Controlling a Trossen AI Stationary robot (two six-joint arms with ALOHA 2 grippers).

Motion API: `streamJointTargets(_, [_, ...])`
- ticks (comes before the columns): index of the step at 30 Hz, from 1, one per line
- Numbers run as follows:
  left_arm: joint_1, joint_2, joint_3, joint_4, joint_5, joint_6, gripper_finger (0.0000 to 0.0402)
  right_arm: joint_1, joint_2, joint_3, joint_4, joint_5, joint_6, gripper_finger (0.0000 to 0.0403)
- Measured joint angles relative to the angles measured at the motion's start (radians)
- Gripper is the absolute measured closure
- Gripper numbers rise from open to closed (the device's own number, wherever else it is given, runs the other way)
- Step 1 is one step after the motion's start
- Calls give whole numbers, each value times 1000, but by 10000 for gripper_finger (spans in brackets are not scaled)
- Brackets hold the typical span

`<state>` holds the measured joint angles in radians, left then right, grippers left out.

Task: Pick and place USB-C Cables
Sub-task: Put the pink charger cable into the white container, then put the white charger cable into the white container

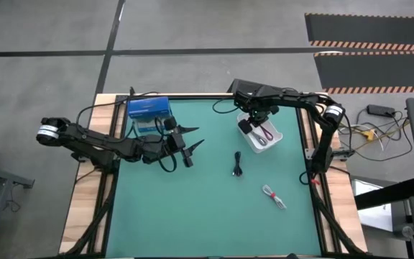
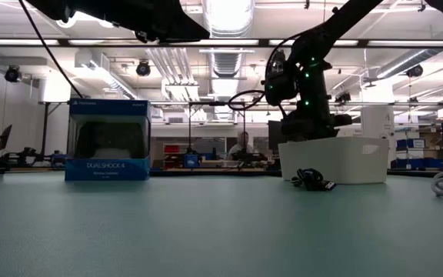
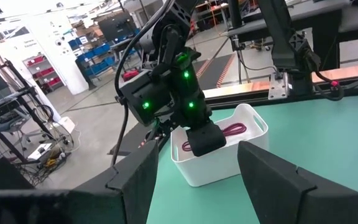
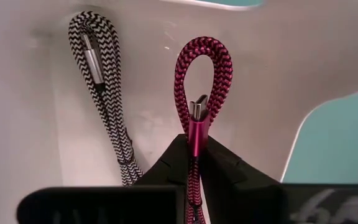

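Note:
My right gripper is inside the white bin at the table's far right and is shut on the red braided cable. A black-and-white braided cable lies on the bin floor beside it. The black cable bundle lies on the green mat nearer the middle, also visible in the low view. The white-and-red cable lies on the mat toward the near right. My left gripper is open above the mat beside the blue box, touching nothing. My right gripper pinches the red cable between its two fingers, across the doubled strands just behind the metal plug. The fingers come from above, pointing down into the bin. The cable's looped end sticks out past the fingertips toward the bin floor.
The blue DualShock box stands at the far left of the mat, seen in the low view too. The bin's white walls rise close around my right gripper. Bare green mat fills the near half.

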<state>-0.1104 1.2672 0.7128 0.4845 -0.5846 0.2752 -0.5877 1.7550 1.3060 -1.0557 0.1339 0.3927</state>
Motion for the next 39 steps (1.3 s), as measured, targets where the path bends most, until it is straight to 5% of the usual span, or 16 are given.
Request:
streamJointTargets(12, [0,0,0,-2,0,0,195,0,-2,-1,3,0,4,312])
streamJointTargets(25, [0,0,0,-1,0,-2,195,30,-164,31,-32,-2,28,298])
streamJointTargets(31, [0,0,0,2,1,-6,195,116,-302,22,27,22,79,298])
streamJointTargets(39, [-1,0,0,1,1,-8,195,351,-438,-26,110,208,137,312])
